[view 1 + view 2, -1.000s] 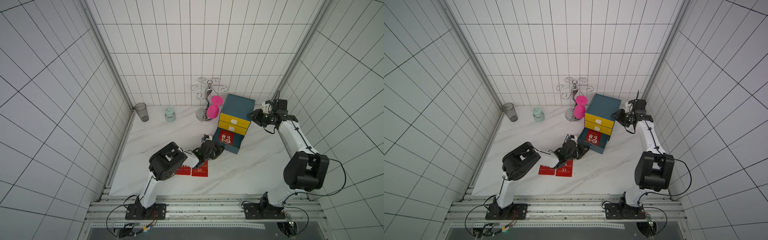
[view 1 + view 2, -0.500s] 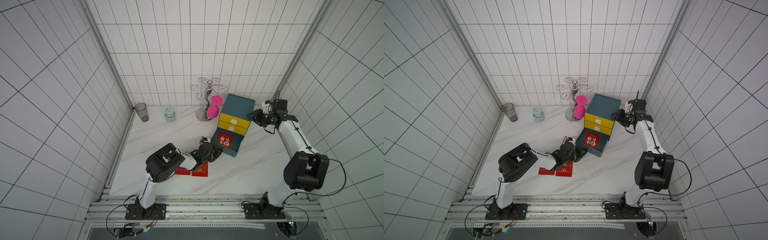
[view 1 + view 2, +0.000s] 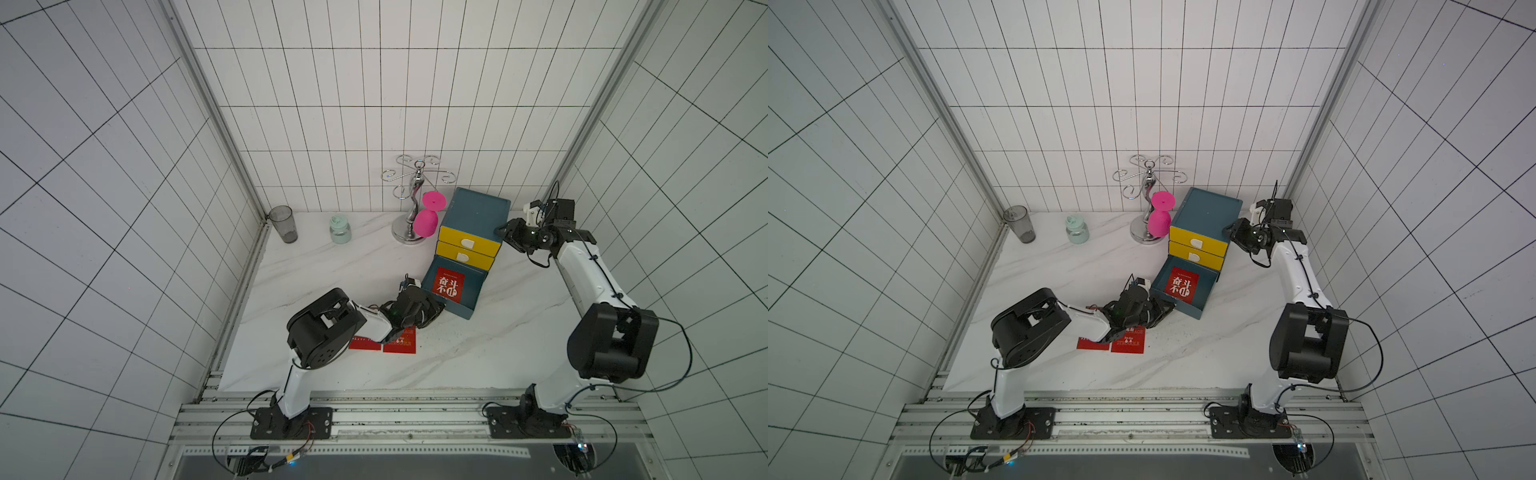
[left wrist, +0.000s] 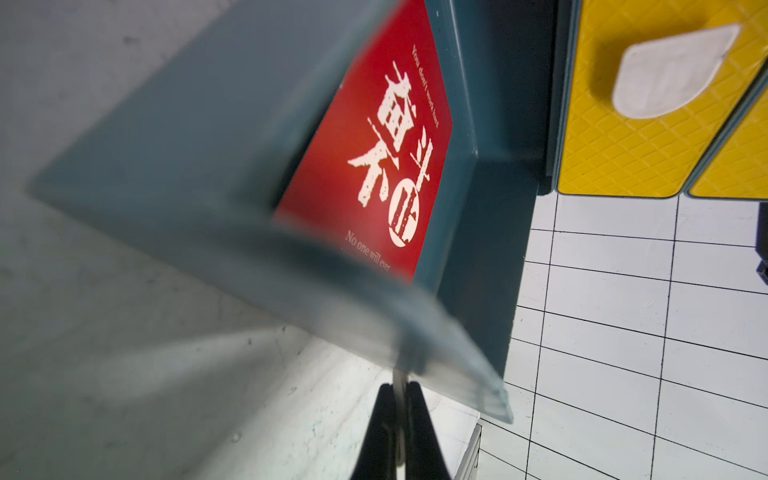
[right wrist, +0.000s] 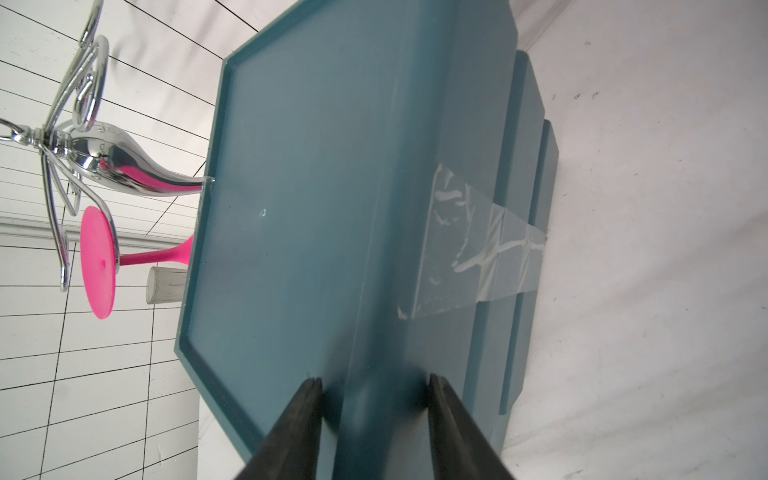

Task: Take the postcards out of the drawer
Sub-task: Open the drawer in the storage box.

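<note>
**Red card in the open drawer: thin, light, lying flat**

One flat red rectangular postcard with white lettering (image 3: 448, 284) lies face up on the floor of the pulled-out teal plastic bottom drawer (image 3: 457, 311), close to its left wall. Two more red postcards (image 3: 401, 345) lie side by side on the white marble-look tabletop (image 3: 478, 357), near and to the left of the drawer, partly under the left arm.

The left gripper (image 3: 434, 309) sits at the drawer's near left corner with its jaws closed on the drawer's thin handle tab. The right gripper (image 3: 503, 230) is part closed across the far right edge of the teal and yellow three-drawer cabinet (image 3: 478, 208), apparently bracing it.

The card looks like thin, glossy stock – nearly weightless, springy rather than rigid, and likely slick. Lying flush on the floor, it offers no raised edge. The best hold is probably a short edge away from the walls, one finger slipped under it. Otherwise the card could be slid against a wall until it tips up. The jaws would have to open first, and a light pinch should be enough.
</note>
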Controlling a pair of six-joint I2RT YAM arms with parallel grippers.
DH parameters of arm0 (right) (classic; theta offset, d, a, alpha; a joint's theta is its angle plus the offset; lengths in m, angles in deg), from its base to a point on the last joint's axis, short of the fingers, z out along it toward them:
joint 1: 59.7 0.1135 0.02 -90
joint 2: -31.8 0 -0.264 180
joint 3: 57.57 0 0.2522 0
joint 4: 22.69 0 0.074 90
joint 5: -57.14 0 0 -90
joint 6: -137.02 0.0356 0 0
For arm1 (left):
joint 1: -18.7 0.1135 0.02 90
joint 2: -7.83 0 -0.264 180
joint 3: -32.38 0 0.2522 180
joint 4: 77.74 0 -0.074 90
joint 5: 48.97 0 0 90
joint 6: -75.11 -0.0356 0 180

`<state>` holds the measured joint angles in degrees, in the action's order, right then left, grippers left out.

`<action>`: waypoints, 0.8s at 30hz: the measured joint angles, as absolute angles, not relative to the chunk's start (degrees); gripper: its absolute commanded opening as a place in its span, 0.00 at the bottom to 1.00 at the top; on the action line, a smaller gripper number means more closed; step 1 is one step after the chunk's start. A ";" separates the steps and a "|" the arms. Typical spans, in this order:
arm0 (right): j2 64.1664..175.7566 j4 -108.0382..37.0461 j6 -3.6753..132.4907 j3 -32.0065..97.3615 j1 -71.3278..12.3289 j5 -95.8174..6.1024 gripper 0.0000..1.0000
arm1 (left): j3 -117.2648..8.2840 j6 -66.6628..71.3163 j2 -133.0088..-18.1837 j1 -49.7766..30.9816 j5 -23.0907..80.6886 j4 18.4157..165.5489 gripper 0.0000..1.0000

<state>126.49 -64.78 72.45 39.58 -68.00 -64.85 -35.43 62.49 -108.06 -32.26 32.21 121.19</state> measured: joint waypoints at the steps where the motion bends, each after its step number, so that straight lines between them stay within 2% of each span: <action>1: 126.49 -64.78 72.45 39.58 -68.00 -64.87 0.44 | -35.41 62.47 -108.06 -32.26 32.19 121.12 0.07; 5: 126.49 -64.78 72.43 39.58 -68.00 -64.87 0.45 | -34.82 62.01 -107.36 -32.26 32.21 120.40 0.21; 8: 126.49 -64.78 72.39 39.58 -68.02 -64.87 0.46 | -33.81 60.87 -104.78 -32.26 32.45 118.13 0.27; 17: 126.34 -65.59 72.28 39.58 -68.37 -64.76 0.58 | -30.99 59.43 -97.86 -30.90 29.39 116.90 0.32; 24: 125.86 -68.61 72.21 40.59 -68.63 -64.37 0.61 | -26.53 55.50 -92.04 -26.62 26.85 113.95 0.38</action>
<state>125.86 -68.61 72.21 40.59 -68.63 -64.37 -26.53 55.50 -92.04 -26.62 26.85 113.95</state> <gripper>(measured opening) 0.608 0.374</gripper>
